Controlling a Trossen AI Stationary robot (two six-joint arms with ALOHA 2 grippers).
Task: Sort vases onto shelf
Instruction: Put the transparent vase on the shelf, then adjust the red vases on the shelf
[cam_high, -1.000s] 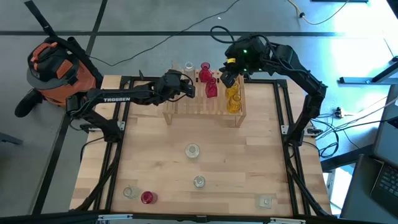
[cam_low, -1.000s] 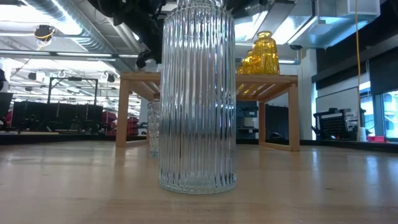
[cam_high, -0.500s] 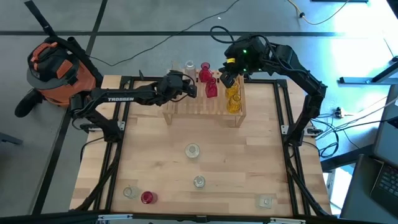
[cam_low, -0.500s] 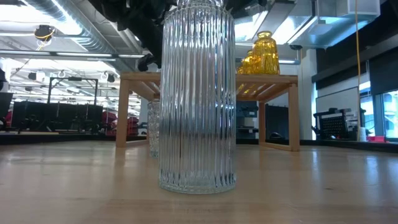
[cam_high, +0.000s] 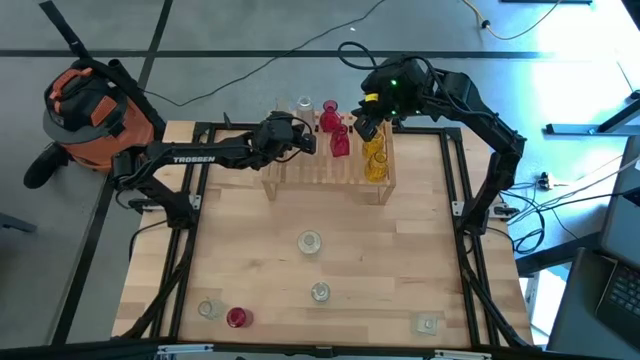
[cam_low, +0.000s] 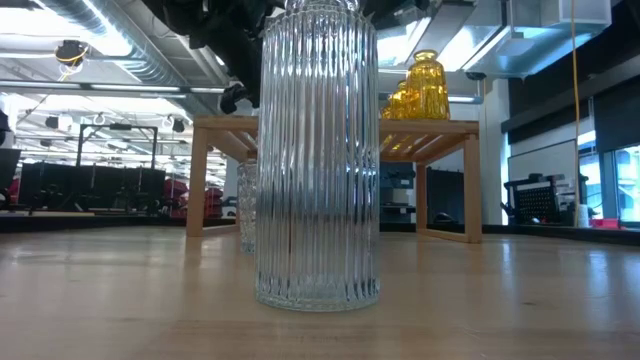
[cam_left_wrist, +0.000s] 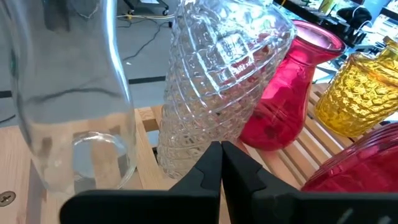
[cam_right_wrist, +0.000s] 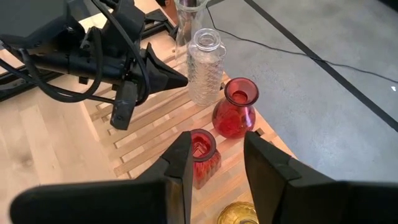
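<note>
The light-wood shelf (cam_high: 330, 170) stands at the table's far edge. On its slats stand a smooth clear vase (cam_left_wrist: 68, 93), a textured clear vase (cam_left_wrist: 217, 74), a round red vase (cam_right_wrist: 235, 112), a ribbed red vase (cam_right_wrist: 200, 155) and yellow vases (cam_high: 375, 160). My left gripper (cam_high: 308, 145) is shut and points level at the textured vase's lower side. My right gripper (cam_right_wrist: 217, 158) hangs open high above the ribbed red vase, with nothing between its fingers. Loose on the table stand clear vases (cam_high: 310, 241), (cam_high: 320, 292), (cam_high: 208, 309) and a red one (cam_high: 237, 318). My left gripper's shut fingertips (cam_left_wrist: 217, 155) stand right at the base of the textured clear vase (cam_right_wrist: 200, 87), coming level from the table's left. Whether they touch the glass, I cannot tell. The vase stands upright on the slats.
Another clear vase (cam_high: 428, 324) stands near the front right corner. In the low view a tall ribbed clear vase (cam_low: 318, 150) fills the foreground before the shelf (cam_low: 335, 130). An orange vacuum (cam_high: 90, 110) sits off the table's far left. The table's middle (cam_high: 400, 250) has free room.
</note>
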